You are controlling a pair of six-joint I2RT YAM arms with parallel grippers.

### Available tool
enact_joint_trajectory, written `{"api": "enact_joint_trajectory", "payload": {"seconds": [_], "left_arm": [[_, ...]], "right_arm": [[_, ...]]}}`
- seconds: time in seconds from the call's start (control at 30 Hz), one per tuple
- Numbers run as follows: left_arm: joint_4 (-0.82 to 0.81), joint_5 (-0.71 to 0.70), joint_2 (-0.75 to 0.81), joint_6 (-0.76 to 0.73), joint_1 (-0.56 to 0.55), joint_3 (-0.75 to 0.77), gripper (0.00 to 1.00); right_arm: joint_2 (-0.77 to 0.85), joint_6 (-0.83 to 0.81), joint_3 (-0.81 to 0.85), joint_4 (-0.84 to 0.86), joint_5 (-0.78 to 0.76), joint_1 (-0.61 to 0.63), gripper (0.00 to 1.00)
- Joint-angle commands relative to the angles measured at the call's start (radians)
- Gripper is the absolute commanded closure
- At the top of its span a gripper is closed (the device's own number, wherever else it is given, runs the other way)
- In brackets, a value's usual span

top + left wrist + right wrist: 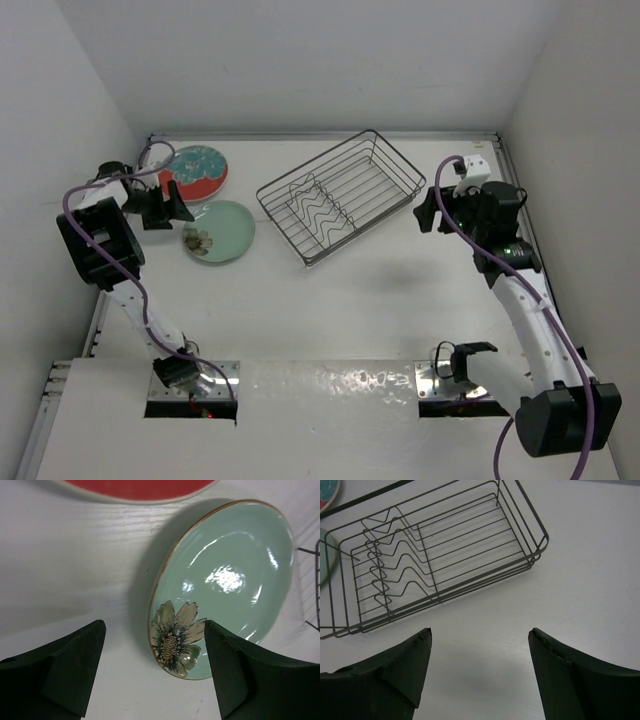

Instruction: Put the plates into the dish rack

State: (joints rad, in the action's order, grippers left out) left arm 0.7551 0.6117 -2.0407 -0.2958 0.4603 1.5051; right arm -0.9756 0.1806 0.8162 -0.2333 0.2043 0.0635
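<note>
Both plates lie flat on the table (330, 320) in the upper left of the overhead view, outside the dish rack (340, 195), which stands empty at upper centre, set at an angle, with its wavy dividers toward its left end. The mint-green plate (225, 585) sits just left of the rack, and the red-rimmed plate (195, 172) lies just above it, a strip of bare table showing between them in the left wrist view. The left gripper (154, 630) hovers over the near rim of the mint-green plate with its jaws wide apart and nothing between them; the painted flower (175, 642) sits between the two fingers, closer to the one on the right of that frame. The right gripper (480, 632) hangs above bare table at the lower right of the rack, jaws likewise apart and empty. Loading appears not yet begun, with the mint-green plate the likely first pick. The main hazard is the grasp: the plate is shallow, glazed and flat on the surface, so a finger that fails to get under the rim may only push it into the rack wire or the red-rimmed plate. A pinch on the slick rim could also slip as the plate is tipped upright, and the light rack, held by nothing, might skid when the plate meets a divider
</note>
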Motion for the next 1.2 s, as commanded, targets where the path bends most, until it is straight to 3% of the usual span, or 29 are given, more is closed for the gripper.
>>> {"api": "enact_joint_trajectory", "payload": {"seconds": [0.0,0.27,0.4,0.43,0.47,0.67,0.83,1.17], "left_arm": [[-0.046,-0.027,-0.035,-0.020,-0.003,-0.028,0.23],[-0.022,0.043,-0.078,-0.065,-0.023,-0.083,0.36],[-0.022,0.007,-0.105,-0.059,-0.022,-0.085,0.67],[-0.022,-0.004,-0.113,-0.060,-0.018,-0.083,0.87],[-0.019,-0.010,-0.119,-0.063,-0.014,-0.074,0.98],[0.096,0.003,-0.064,-0.185,0.005,0.067,1.00],[0.214,-0.003,0.036,-0.313,-0.025,0.291,1.00],[0.126,-0.139,0.178,-0.229,-0.189,0.495,1.00]], "right_arm": [[0.011,0.002,-0.018,0.035,-0.006,0.036,0.23],[-0.029,-0.026,0.041,0.021,-0.016,0.094,0.21],[-0.035,-0.024,0.054,0.048,-0.009,0.107,0.22],[-0.038,-0.024,0.063,0.049,-0.009,0.107,0.23],[-0.041,-0.024,0.067,0.051,-0.008,0.108,0.23],[-0.052,-0.035,0.060,0.058,-0.009,0.113,0.23],[-0.075,-0.023,0.078,0.063,-0.002,0.114,0.23],[-0.121,-0.013,0.118,0.100,0.007,0.114,0.23]]}}
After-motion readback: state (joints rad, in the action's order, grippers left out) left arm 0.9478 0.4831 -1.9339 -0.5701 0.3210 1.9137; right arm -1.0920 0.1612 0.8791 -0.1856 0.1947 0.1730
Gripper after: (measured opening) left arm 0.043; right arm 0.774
